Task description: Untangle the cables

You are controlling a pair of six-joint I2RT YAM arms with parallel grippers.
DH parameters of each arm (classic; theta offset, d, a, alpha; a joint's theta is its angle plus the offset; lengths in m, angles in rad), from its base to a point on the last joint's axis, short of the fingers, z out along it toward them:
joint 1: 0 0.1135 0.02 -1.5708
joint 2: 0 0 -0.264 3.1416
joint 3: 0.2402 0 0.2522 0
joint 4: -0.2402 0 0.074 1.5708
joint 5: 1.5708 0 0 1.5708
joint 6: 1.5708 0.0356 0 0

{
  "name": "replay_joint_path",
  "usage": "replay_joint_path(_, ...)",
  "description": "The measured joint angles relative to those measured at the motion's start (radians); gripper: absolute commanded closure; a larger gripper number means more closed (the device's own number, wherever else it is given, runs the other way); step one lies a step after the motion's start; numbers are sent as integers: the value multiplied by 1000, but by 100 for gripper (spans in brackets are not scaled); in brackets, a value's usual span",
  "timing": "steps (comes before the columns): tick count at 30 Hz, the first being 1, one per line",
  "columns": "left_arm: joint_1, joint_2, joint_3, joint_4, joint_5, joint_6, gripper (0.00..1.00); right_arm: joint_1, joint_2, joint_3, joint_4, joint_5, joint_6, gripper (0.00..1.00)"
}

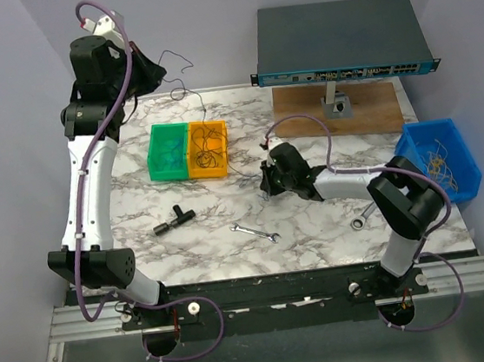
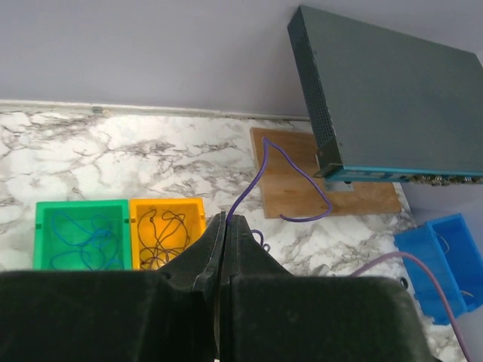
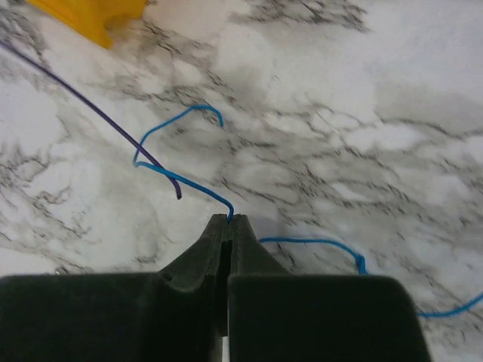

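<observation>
Right gripper [image 3: 229, 220]: jaws fully closed, pinching blue cable [image 3: 200, 107] right at the fingertips, low over the marble table [image 1: 316, 216]. From the pinch the blue cable runs ahead and left of the tips, then hooks back in a small loop just ahead. Another blue stretch comes out at the fingers' right side and trails off right along the table; can't tell if it's the same cable. Purple cable [image 3: 113, 126] comes in from far ahead-left of this gripper and crosses the blue cable just left of the tips. Its free end lies there on the table.

Left gripper [image 2: 226, 220]: jaws also fully closed, raised high over the table's far left. The purple cable comes out from between its tips, arcs ahead and hangs down.

Below and left of the left gripper is the green bin [image 2: 79, 204] holding blue cables [image 2: 75, 241]. Orange bin [image 2: 167, 201] touches the green bin's right side and holds dark cables [image 2: 162, 237].

Ahead-right of the left gripper is the switch [image 2: 392, 98] over a wood board [image 2: 294, 188].

Well right of the right gripper, blue bin [image 1: 428, 127] holds yellow cables [image 1: 439, 158].

Behind the right gripper, toward the bases, lies a wrench [image 1: 255, 232]. A second wrench [image 1: 364, 215] lies by the right arm's elbow.
</observation>
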Motion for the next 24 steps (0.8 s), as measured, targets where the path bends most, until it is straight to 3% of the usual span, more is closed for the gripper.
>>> replay_joint_path(13,58,1,23,-16,-59,11,100,-97,-436,-375,-114,488,306,99)
replay_joint_path(18,61,1,23,-21,-60,10,100,-122,-537,-413,-144,516,341,99)
replay_joint_path(24,60,1,23,-20,-35,5,100,-122,-552,-412,-143,500,330,99)
